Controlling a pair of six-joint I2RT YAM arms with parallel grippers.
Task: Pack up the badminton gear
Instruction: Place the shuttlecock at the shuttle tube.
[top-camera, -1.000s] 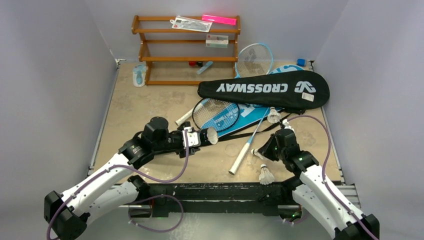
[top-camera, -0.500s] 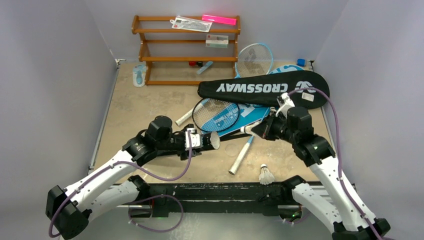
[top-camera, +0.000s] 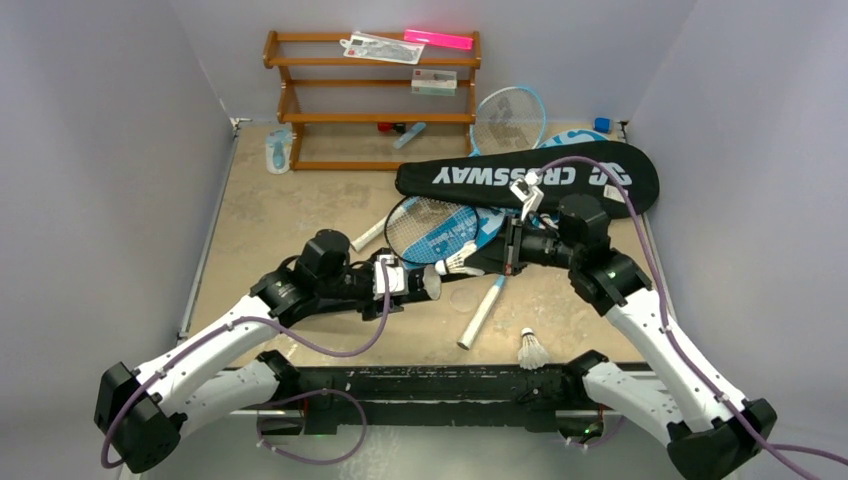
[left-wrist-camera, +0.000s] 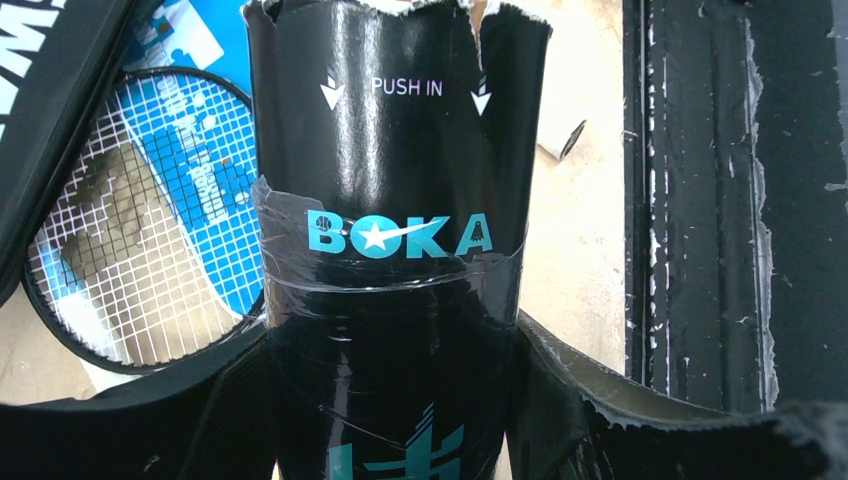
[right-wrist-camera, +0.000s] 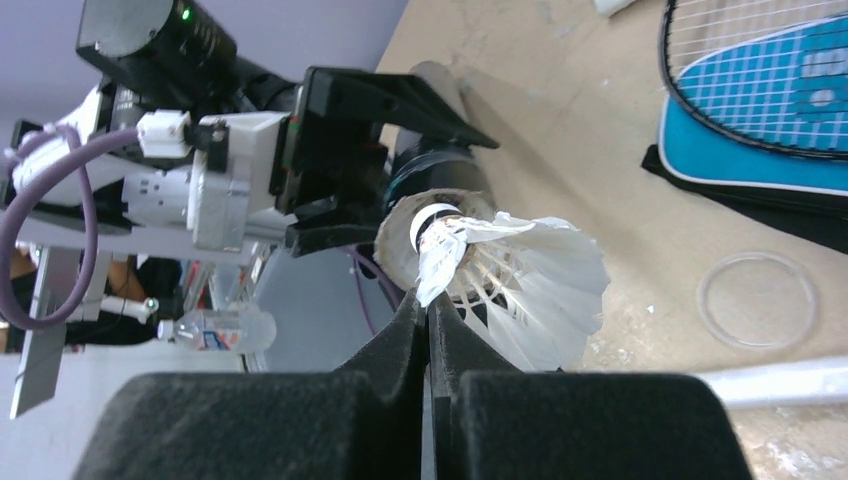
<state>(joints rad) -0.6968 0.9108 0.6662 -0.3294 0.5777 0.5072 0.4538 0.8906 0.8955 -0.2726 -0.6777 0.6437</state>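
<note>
Mid-frame, the right gripper (right-wrist-camera: 425, 312) pinches a shuttlecock (right-wrist-camera: 525, 280) just beside the mouth of the black tube (left-wrist-camera: 385, 190) the left gripper (left-wrist-camera: 390, 410) clasps, clear ring (top-camera: 463, 298) lower right

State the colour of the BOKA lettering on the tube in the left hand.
Teal, on the glossy black tube; clearest in the left wrist view.

Right claw (right-wrist-camera: 430, 312) carried shuttlecock (right-wrist-camera: 535, 268) from table to tube (left-wrist-camera: 385, 250) mouth.
</note>
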